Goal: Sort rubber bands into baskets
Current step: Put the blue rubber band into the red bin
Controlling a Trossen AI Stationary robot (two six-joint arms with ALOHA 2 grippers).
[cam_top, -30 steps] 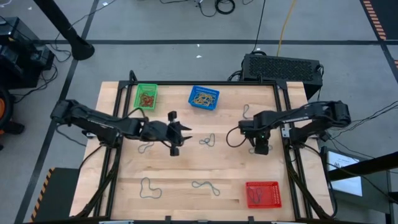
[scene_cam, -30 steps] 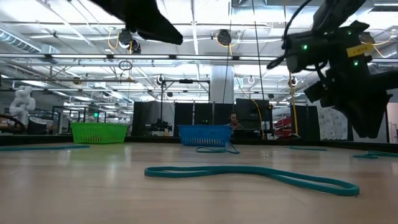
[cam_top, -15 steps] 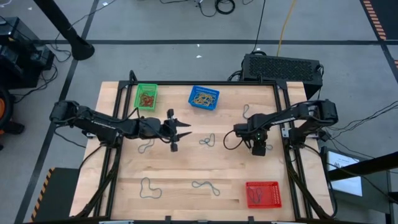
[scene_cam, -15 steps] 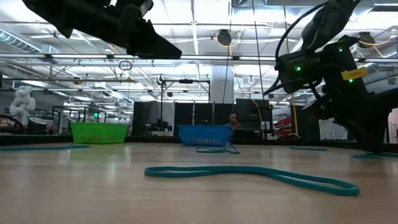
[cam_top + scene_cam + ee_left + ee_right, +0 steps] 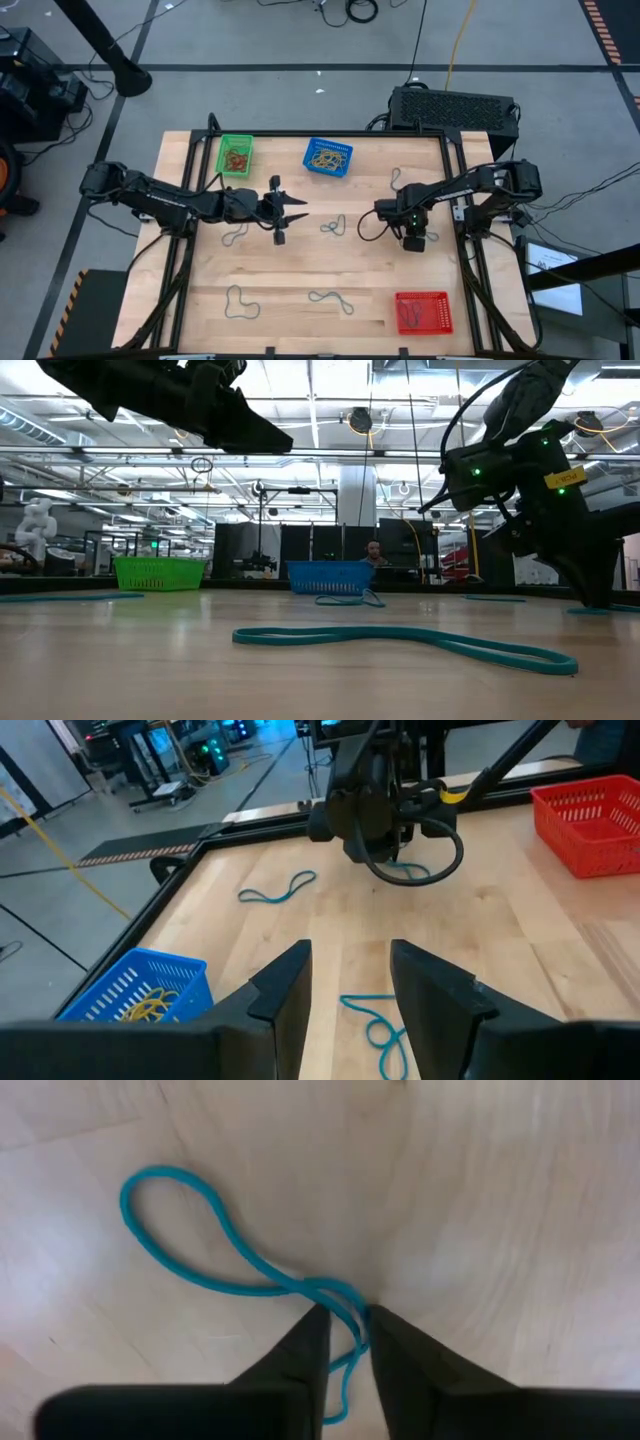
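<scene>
At centre right of the high view, the right tool (image 5: 416,240) is closing on a teal rubber band (image 5: 240,1270) on the worktop (image 5: 300,270); the red basket (image 5: 422,312) lies directly below.

Overhead, table-level, two wrist cams

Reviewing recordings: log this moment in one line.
right gripper: closing on teal rubber band, table | left gripper: open, hovering mid-table

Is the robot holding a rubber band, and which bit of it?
The right gripper is still closing on a teal band where its loop crosses over, down on the table. The left gripper is open and holds nothing.
</scene>
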